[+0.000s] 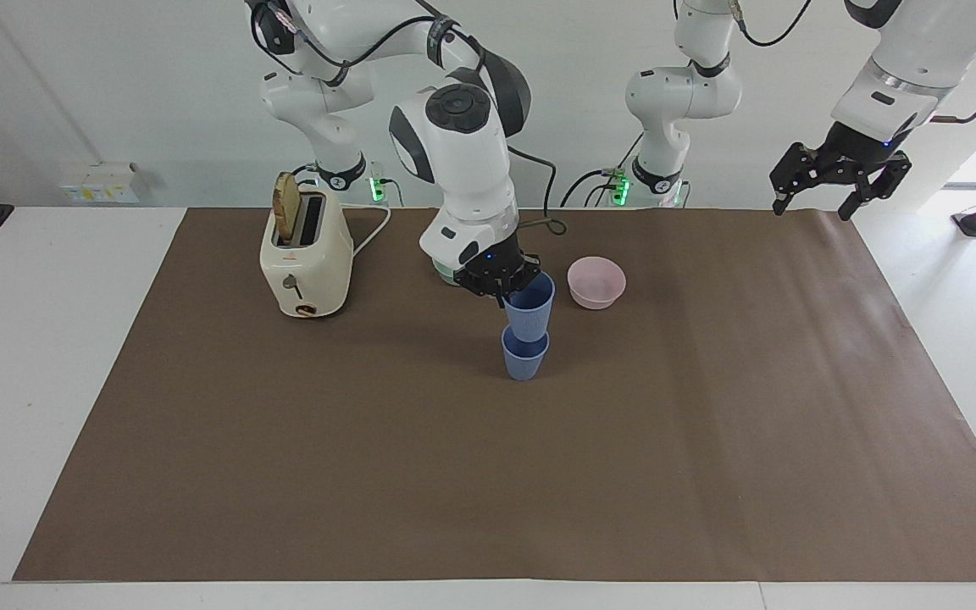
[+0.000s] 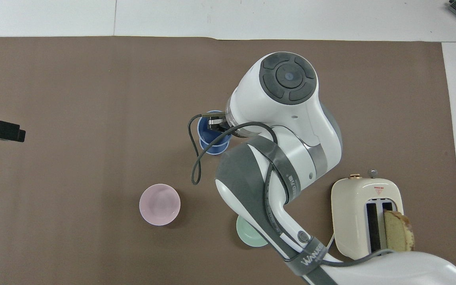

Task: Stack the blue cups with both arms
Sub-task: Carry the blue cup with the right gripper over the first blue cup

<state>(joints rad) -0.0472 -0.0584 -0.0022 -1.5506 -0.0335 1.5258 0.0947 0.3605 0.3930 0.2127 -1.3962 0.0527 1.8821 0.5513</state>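
Observation:
One blue cup [image 1: 524, 360] stands upright on the brown mat, near the table's middle. My right gripper [image 1: 505, 292] is shut on the rim of the second blue cup [image 1: 529, 312] and holds it upright straight over the standing one, its base still a little above that cup's mouth. In the overhead view the held cup [image 2: 207, 132] covers most of the standing cup [image 2: 215, 150], with the right gripper [image 2: 215, 123] at its rim. My left gripper [image 1: 834, 185] hangs open and empty in the air over the mat's edge at the left arm's end, and waits.
A cream toaster [image 1: 302, 263] with a bread slice stands toward the right arm's end. A pink bowl [image 1: 596, 281] sits beside the cups, nearer the robots. A green bowl [image 2: 247, 236] is mostly hidden under the right arm.

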